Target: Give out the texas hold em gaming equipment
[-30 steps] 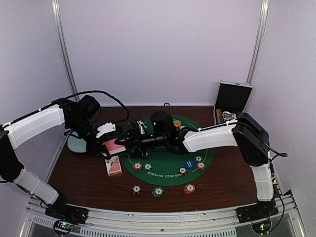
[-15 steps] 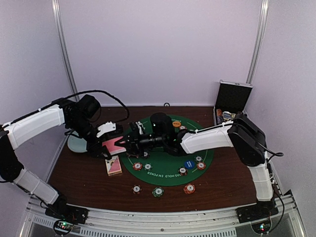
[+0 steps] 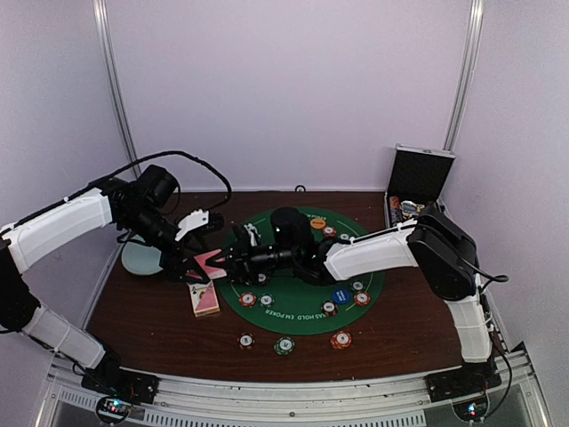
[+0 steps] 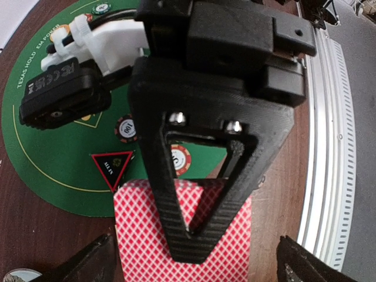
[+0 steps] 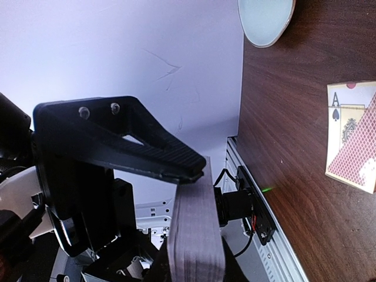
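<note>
Ribbed black right jaws pinch thick, red lattice-backed card deck.

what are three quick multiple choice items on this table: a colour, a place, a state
1. The round mat is: A blue; B red; C green.
2. The pale blue dish sits: A on the mat; B on the table left of the mat; C right of the mat.
3. The left gripper is: A open; B shut on the deck; C shut on the dish.
1 C, green felt. 2 B, it lies off the mat. 3 A, fingers wide apart beside the deck the right gripper pinches.
</note>
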`<state>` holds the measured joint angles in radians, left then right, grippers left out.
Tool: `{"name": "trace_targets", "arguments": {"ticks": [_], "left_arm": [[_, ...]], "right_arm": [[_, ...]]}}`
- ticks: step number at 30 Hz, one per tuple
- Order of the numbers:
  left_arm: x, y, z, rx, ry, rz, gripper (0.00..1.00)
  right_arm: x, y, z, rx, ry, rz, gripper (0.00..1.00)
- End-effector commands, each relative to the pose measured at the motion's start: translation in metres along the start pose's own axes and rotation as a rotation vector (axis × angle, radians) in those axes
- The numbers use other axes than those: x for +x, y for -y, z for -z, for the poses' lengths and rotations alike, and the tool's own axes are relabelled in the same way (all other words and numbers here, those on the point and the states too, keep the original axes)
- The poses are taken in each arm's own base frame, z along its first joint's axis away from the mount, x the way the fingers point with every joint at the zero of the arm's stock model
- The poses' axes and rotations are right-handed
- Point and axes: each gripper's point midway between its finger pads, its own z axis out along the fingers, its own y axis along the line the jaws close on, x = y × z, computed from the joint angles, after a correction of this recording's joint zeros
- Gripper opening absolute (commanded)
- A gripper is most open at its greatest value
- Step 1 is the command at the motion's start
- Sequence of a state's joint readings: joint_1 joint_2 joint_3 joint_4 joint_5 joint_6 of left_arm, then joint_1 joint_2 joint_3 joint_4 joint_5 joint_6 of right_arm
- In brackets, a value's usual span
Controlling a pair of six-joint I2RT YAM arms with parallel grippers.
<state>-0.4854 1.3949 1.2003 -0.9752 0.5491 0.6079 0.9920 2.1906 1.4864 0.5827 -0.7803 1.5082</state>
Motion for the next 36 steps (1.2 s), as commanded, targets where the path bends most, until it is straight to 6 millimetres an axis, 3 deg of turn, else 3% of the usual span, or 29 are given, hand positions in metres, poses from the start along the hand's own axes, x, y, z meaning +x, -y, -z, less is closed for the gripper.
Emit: {"name": "trace_targets", "arguments": {"ticks": [1, 5, 10, 20, 24, 26, 30, 33, 36], "left_arm": [[-0.012, 0.0, -0.003, 0.001, 0.075, -0.018, 0.98], [-0.01, -0.007, -0.009, -0.03, 0.085, 0.007, 0.97], [-0.007, -0.001, -0.011, -0.007, 0.083, -0.006, 0.92], [-0.003, 0.001, -0.009, -0.019, 0.078, -0.05, 0.64], [-0.005, 0.002, -0.008, -0.012, 0.083, -0.06, 0.62], [-0.003, 0.003, -0.009, -0.008, 0.08, -0.067, 0.56], [0.001, 0.002, -0.011, -0.013, 0.064, -0.084, 0.37], [0.005, 0.002, -0.012, -0.014, 0.049, -0.094, 0.34], [0.006, 0.001, -0.012, -0.021, 0.043, -0.102, 0.31]], "right_arm": [[-0.001, -0.032, 0.004, -0.102, 0.034, 0.039, 0.03], [-0.001, -0.038, 0.005, -0.111, 0.043, 0.042, 0.03], [0.001, -0.041, 0.004, -0.116, 0.041, 0.04, 0.03], [0.0, -0.03, 0.002, -0.101, 0.042, 0.016, 0.03], [0.001, -0.027, 0.002, -0.091, 0.04, 0.014, 0.03], [0.0, -0.024, 0.002, -0.071, 0.039, 0.017, 0.03], [0.002, -0.02, 0.002, -0.032, 0.03, 0.028, 0.17], [0.003, -0.016, 0.002, -0.014, 0.02, 0.027, 0.33], [0.003, -0.014, -0.002, -0.01, 0.007, 0.025, 0.39]]}}
